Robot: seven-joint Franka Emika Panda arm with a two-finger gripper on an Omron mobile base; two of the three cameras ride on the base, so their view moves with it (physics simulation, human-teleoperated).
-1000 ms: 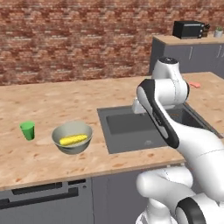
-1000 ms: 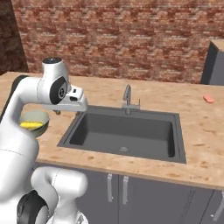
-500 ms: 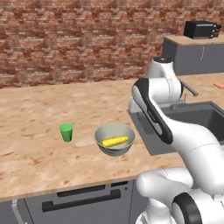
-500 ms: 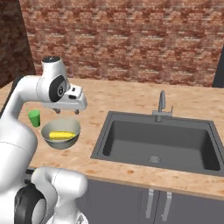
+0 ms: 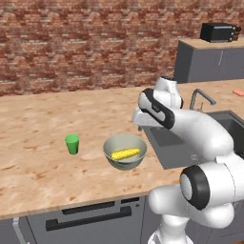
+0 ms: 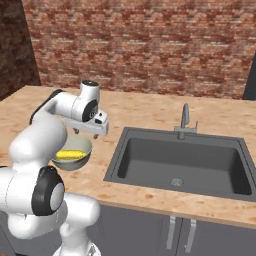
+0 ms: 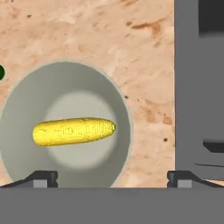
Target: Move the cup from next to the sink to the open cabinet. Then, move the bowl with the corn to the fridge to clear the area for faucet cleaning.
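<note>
The small green cup (image 5: pixel 72 144) stands upright on the wooden counter, left of the pale bowl (image 5: pixel 125 151). One yellow corn cob (image 5: pixel 125 154) lies across the bowl's bottom. The hand view looks straight down into the bowl (image 7: pixel 26 100), with the corn (image 7: pixel 74 130) in its middle. My gripper (image 7: pixel 113 177) hangs open above the bowl's edge, holding nothing, and it hovers over the bowl (image 6: pixel 75 155) and corn (image 6: pixel 70 154) in the right base view too. The dark sink (image 6: pixel 185 160) with its silver faucet (image 6: pixel 184 120) lies just right of the bowl. A sliver of the cup (image 7: pixel 1 72) shows.
A brick wall runs behind the counter (image 5: pixel 33 119). A black appliance (image 5: pixel 218 32) sits on a dark grey unit at the back right. A small red thing (image 5: pixel 238 92) lies on the counter beyond the faucet (image 5: pixel 200 97). The sink (image 5: pixel 176 143) borders the bowl.
The whole scene has slid right in both base views, so the base has driven left. Cup, bowl and corn have stayed put on the counter. My open gripper now hangs over the bowl.
</note>
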